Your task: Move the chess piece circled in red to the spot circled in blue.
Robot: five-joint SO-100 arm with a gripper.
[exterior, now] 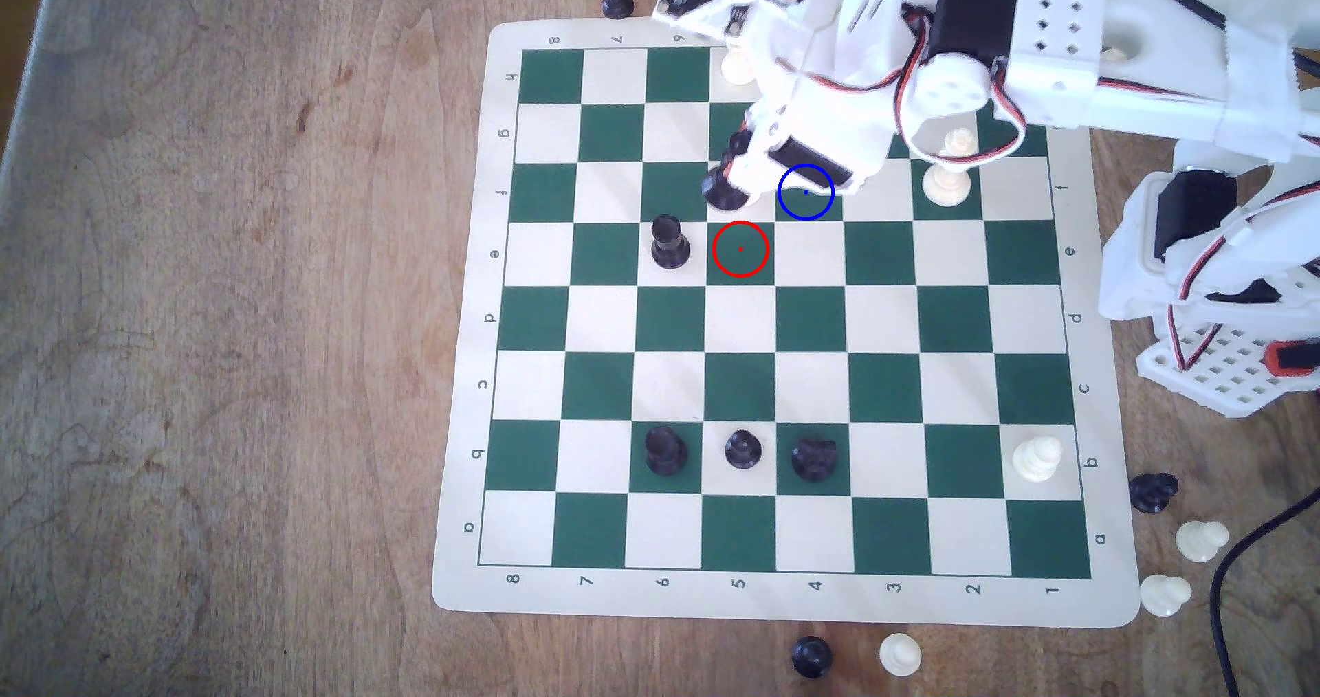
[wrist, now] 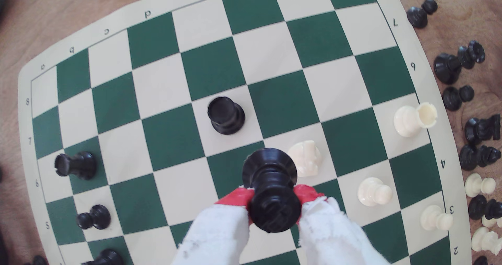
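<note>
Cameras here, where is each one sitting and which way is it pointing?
Exterior view: sits high above the wooden table, looking down on the green-and-cream chessboard mat; the white arm reaches in from the exterior view's right.
Wrist view: rides on the arm, looking along the red-tipped gripper at the board below; its white fingers show.
Shared: the tall black chess piece in the gripper, the flat-topped black rook and the board.

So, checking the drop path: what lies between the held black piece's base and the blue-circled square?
In the exterior view, the chess piece hangs in the gripper, one square from the spot. Between them: only the gripper's white finger, no other piece.
</note>
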